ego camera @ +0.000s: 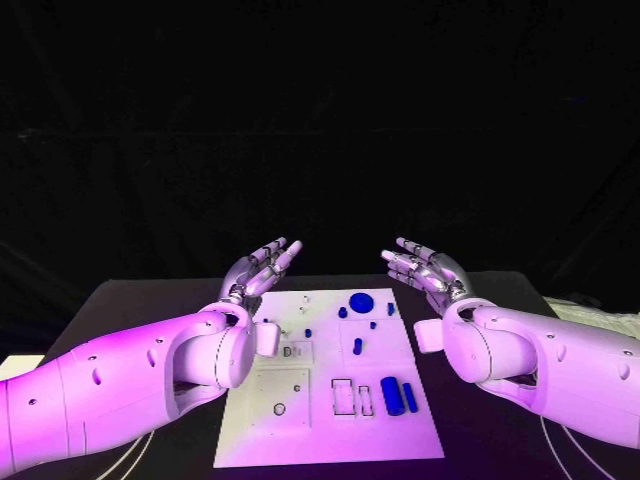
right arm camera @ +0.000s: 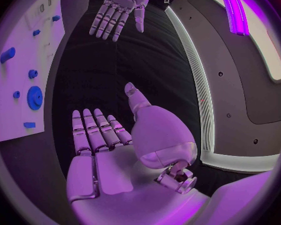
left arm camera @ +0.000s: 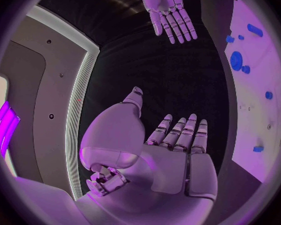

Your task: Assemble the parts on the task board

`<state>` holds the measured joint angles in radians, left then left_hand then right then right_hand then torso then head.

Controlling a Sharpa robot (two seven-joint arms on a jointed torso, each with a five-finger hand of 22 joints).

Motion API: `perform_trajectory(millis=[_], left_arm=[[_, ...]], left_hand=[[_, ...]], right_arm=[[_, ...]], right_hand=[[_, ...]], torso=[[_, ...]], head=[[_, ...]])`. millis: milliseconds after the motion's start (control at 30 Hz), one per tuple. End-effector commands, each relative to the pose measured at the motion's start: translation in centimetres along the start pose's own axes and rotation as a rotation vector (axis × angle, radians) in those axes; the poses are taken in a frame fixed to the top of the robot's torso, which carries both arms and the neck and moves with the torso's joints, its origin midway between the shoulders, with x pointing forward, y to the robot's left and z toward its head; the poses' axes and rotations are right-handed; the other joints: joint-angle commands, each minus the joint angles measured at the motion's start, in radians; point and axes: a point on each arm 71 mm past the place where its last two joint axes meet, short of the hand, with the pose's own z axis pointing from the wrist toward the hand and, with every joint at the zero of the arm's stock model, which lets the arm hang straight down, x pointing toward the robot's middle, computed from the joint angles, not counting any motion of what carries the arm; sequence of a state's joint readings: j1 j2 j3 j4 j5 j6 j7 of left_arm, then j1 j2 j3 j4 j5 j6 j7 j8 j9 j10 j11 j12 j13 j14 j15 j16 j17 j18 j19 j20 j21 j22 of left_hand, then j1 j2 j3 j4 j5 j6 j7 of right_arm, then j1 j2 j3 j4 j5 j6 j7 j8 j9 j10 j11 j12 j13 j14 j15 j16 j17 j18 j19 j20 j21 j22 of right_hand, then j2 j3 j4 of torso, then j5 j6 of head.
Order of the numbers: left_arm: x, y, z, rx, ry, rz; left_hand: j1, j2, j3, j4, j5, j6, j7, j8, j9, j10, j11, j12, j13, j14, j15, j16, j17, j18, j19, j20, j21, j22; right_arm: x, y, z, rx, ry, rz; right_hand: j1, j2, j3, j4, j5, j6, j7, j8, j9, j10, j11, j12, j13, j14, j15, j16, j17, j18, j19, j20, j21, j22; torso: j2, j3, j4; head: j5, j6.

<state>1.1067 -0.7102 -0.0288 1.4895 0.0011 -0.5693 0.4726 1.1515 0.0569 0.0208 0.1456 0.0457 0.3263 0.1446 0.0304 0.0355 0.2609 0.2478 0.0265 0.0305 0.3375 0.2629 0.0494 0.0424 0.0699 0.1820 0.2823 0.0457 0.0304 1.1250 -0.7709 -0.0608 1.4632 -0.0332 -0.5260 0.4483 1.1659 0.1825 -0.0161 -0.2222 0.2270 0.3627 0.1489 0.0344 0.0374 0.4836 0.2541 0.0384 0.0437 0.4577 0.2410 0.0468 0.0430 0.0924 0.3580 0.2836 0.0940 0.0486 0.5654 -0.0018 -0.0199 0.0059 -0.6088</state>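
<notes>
The white task board (ego camera: pixel 255 425) lies in the middle of the black table. On it are a blue round disc (ego camera: pixel 361 302), several small blue pieces such as one at mid-board (ego camera: pixel 358 346), and a long blue cylinder (ego camera: pixel 391 395) beside a thinner blue bar (ego camera: pixel 410 397). My left hand (ego camera: pixel 260 268) is raised at the board's far left corner, fingers straight and apart, holding nothing. My right hand (ego camera: pixel 424 268) mirrors it at the far right corner, also empty. The left wrist view shows my left hand (left arm camera: pixel 172 150), the right hand (left arm camera: pixel 168 10) and the board (left arm camera: pixel 265 120). The right wrist view shows my right hand (right arm camera: pixel 109 145), the left hand (right arm camera: pixel 118 7) and the blue disc (right arm camera: pixel 34 97).
A crumpled white item (ego camera: pixel 609 318) lies at the table's right edge, and a pale object (ego camera: pixel 10 365) sits off its left edge. Thin cables (ego camera: pixel 558 450) run along the table near my right arm. Empty rectangular slots (ego camera: pixel 343 395) are cut in the board's near half.
</notes>
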Motion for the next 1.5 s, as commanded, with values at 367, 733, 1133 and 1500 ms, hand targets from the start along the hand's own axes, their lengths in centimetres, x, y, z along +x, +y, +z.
perform_trajectory(millis=[367,733,1133,1500], left_arm=[[-0.4,-0.3,0.0,0.017,0.071,-0.014],[-1.6,-1.6,-1.2,0.029,0.135,0.017],[-1.0,-4.3,-3.2,0.032,0.201,-0.045],[-0.4,-6.1,-5.0,0.035,0.263,-0.082]], left_hand=[[0.062,0.013,-0.020,-0.028,0.006,0.469,0.116,0.122,0.050,0.573,-0.032,0.147,0.053,0.580,-0.092,0.207,0.104,0.113,0.587,-0.002,0.240,0.103],[0.120,0.018,-0.058,-0.048,0.006,0.664,0.034,0.157,0.068,0.869,-0.134,0.197,0.092,0.923,-0.210,0.337,0.276,0.115,0.884,-0.115,0.359,0.148],[0.141,0.024,-0.096,-0.059,0.006,0.672,0.039,0.105,0.058,0.876,-0.132,0.134,0.097,0.941,-0.217,0.412,0.435,0.110,0.930,-0.129,0.395,0.172],[0.147,0.032,-0.107,-0.065,0.006,0.662,0.049,0.084,0.054,0.858,-0.121,0.106,0.098,0.898,-0.207,0.408,0.476,0.109,0.906,-0.121,0.390,0.174]], right_arm=[[-0.6,1.3,1.7,-0.158,0.261,-0.475],[0.1,3.6,2.9,-0.292,0.301,-0.906],[2.1,5.8,3.7,-0.334,0.362,-1.361],[3.8,7.4,4.2,-0.349,0.364,-1.643]], right_hand=[[0.168,-0.053,0.126,-0.069,-0.033,0.546,0.073,0.080,0.034,0.538,-0.086,0.085,0.019,0.654,-0.127,0.122,0.031,0.092,0.538,-0.057,0.220,0.067],[0.177,-0.141,0.200,-0.066,-0.028,0.645,0.042,0.069,0.031,0.693,-0.137,0.063,0.021,0.880,-0.200,0.163,0.071,0.091,0.709,-0.145,0.380,0.139],[0.118,-0.183,0.222,-0.060,0.008,0.700,0.007,0.041,0.032,0.754,-0.174,0.026,0.024,1.052,-0.250,0.340,0.227,0.091,0.802,-0.201,0.599,0.262],[0.071,-0.204,0.311,-0.055,-0.017,0.725,-0.006,0.031,0.033,0.682,-0.176,0.024,0.022,1.044,-0.255,0.572,0.398,0.089,0.816,-0.200,0.742,0.348]], torso=[[0.005,-0.0011,0.0021],[0.037,-0.0121,0.0160],[0.099,-0.0392,0.0539],[0.153,-0.0744,0.0829]], head=[[0.002,-0.006],[-0.005,0.010],[-0.026,0.023],[-0.054,0.027]])
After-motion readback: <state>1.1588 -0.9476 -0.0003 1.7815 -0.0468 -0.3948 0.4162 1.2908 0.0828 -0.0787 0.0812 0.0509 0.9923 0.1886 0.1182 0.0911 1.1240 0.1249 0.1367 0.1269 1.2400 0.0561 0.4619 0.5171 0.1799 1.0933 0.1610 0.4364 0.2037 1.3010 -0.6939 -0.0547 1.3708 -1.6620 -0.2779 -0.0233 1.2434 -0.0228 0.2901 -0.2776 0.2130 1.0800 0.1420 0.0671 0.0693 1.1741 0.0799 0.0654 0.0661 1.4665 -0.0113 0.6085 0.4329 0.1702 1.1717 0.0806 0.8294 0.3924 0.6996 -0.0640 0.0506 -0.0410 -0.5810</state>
